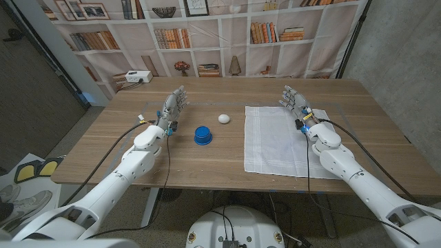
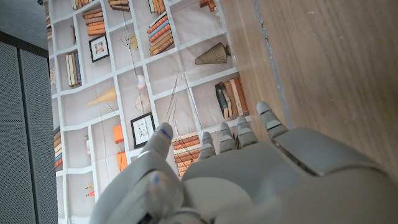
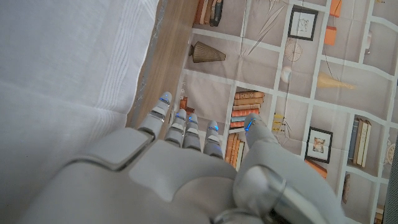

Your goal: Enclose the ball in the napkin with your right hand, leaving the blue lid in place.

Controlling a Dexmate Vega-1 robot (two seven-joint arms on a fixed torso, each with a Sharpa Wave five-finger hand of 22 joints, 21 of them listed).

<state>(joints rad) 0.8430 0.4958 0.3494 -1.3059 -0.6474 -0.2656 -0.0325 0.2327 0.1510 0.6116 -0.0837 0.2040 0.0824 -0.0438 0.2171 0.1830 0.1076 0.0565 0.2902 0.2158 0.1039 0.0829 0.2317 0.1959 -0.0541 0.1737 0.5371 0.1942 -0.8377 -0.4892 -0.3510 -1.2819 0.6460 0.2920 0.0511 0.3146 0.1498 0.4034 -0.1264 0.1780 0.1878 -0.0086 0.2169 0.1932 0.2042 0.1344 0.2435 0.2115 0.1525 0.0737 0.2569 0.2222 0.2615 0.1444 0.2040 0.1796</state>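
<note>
A wooden table (image 1: 227, 155) with a long rectangular top stands before a backdrop (image 1: 207, 34) printed with white bookshelves holding books, framed pictures, vases and a bowl. To the right rises a grey concrete wall (image 1: 400, 55); to the left, a dark grey panel (image 1: 27, 83). The floor (image 1: 89, 124) is grey. A small white box (image 1: 138, 76) sits by the table's far left corner. Lighting is even and soft.

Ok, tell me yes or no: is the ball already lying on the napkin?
No, in the head view the ball lies on bare wood between the blue lid and the napkin, clear of its edge.
</note>
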